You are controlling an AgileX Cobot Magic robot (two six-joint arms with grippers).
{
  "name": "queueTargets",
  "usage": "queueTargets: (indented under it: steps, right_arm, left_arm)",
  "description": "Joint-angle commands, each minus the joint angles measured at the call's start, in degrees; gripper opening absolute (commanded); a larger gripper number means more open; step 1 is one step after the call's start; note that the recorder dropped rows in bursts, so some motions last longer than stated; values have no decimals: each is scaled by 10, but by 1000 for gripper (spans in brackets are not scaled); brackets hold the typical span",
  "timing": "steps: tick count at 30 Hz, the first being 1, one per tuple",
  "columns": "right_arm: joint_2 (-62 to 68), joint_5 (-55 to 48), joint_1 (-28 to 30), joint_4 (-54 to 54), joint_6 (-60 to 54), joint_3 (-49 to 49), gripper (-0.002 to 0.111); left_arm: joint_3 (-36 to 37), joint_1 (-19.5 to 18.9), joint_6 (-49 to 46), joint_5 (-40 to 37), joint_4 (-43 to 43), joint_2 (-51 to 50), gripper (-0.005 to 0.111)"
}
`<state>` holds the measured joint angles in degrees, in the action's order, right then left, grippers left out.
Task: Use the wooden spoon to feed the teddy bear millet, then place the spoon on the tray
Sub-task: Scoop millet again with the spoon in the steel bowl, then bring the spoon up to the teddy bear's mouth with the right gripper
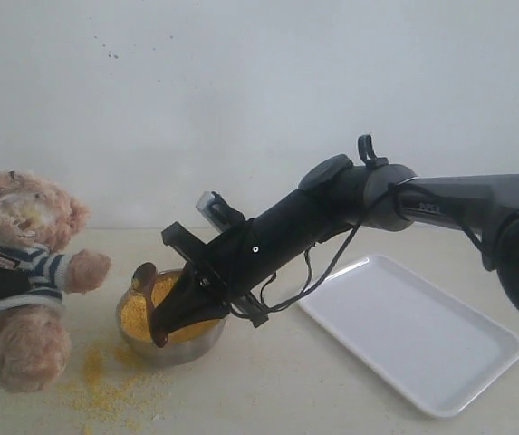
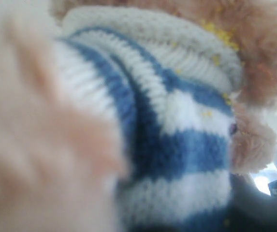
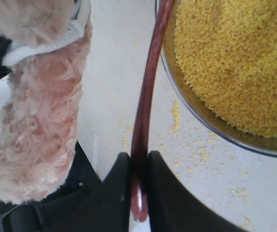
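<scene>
The teddy bear (image 1: 24, 272) sits upright at the left, with yellow grains on its muzzle. Its striped shirt (image 2: 177, 145) fills the left wrist view, and the left gripper's jaws show across the shirt at the left edge of the exterior view. My right gripper (image 1: 162, 331) reaches across and is shut on the thin handle of the wooden spoon (image 1: 148, 299). The spoon's oval bowl stands just above the left rim of the steel bowl (image 1: 173, 349), near the bear's paw (image 1: 91, 269). Millet (image 1: 164, 304) fills that bowl. In the right wrist view the jaws (image 3: 139, 159) clamp the spoon handle (image 3: 148, 87) beside the millet (image 3: 235, 58) and the bear's arm (image 3: 36, 121).
The white tray (image 1: 413, 335) lies at the right of the table, apart from the bowl. Loose millet grains (image 1: 105, 385) are scattered on the tabletop in front of the bear and beside the bowl (image 3: 196, 108). A white wall stands behind.
</scene>
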<state>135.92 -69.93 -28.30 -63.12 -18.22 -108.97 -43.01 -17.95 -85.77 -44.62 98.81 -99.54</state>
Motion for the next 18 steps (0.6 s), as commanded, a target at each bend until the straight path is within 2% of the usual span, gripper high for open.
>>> queueTargets:
  steps: [1, 6, 9, 18]
  right_arm:
    - [-4, 0, 21, -24, -15, -3, 0]
    - [-11, 0, 25, -25, -23, -3, 0]
    - [-22, 0, 26, -25, -27, -3, 0]
    - [-50, 0, 26, -32, -29, -2, 0]
  left_arm:
    - [-4, -2, 0, -14, 11, 2, 4]
    - [-4, -2, 5, -14, 9, 2, 4]
    - [-4, -2, 28, -14, -21, 2, 4]
    - [-2, -2, 191, -19, -195, 2, 4]
